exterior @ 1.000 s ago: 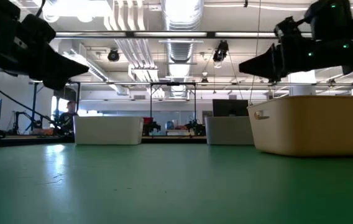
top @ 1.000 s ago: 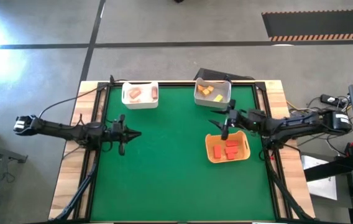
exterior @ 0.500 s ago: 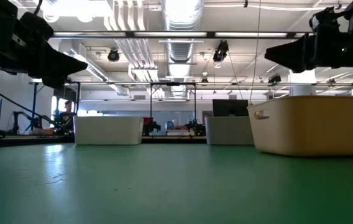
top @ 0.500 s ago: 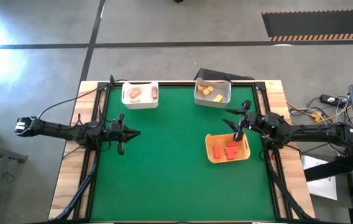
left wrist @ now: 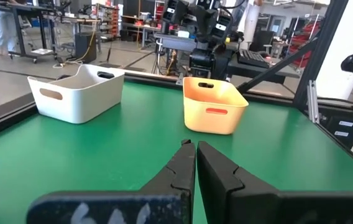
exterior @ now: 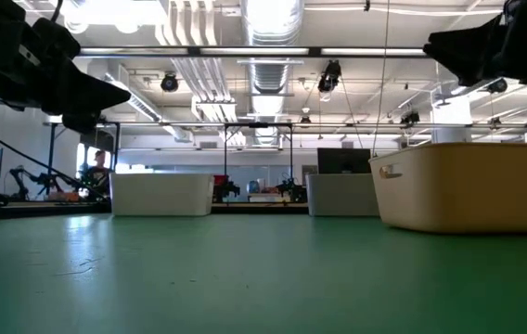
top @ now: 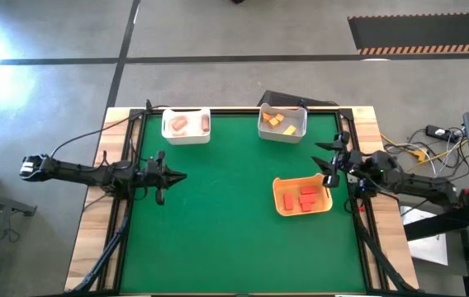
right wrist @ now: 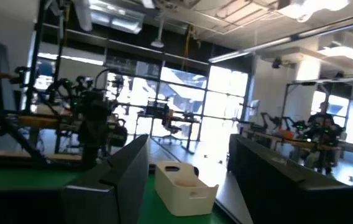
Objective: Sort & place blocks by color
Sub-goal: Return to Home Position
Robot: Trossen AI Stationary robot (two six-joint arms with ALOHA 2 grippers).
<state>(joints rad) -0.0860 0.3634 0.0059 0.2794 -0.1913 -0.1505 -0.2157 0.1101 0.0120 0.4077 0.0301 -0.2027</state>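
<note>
Red blocks (top: 303, 199) lie in an orange bin (top: 282, 205) at the right. Yellow blocks (top: 277, 121) lie in a white bin (top: 294, 130) at the far edge. Tan-pink blocks (top: 183, 124) lie in another white bin (top: 187, 137) farther left. My left gripper (top: 182, 175) hangs shut over the table's left side, pointing level toward the right; in its wrist view the fingertips (left wrist: 195, 149) meet with nothing between them. My right gripper (top: 326, 162) hovers open and empty by the table's right edge, just beyond the orange bin's far right corner.
Green mat (top: 218, 214) lies between the arms and toward the near edge. A dark object (top: 277, 99) sits behind the yellow-block bin. Cables and equipment (top: 445, 136) lie off the table's right side. The room beyond holds benches and other machines.
My right gripper has drawn back toward the table's right edge, from above the orange bin's far left corner to beside the table's edge, tipping its fingers somewhat upward. It has stayed open and empty. The bins and blocks have not moved.
</note>
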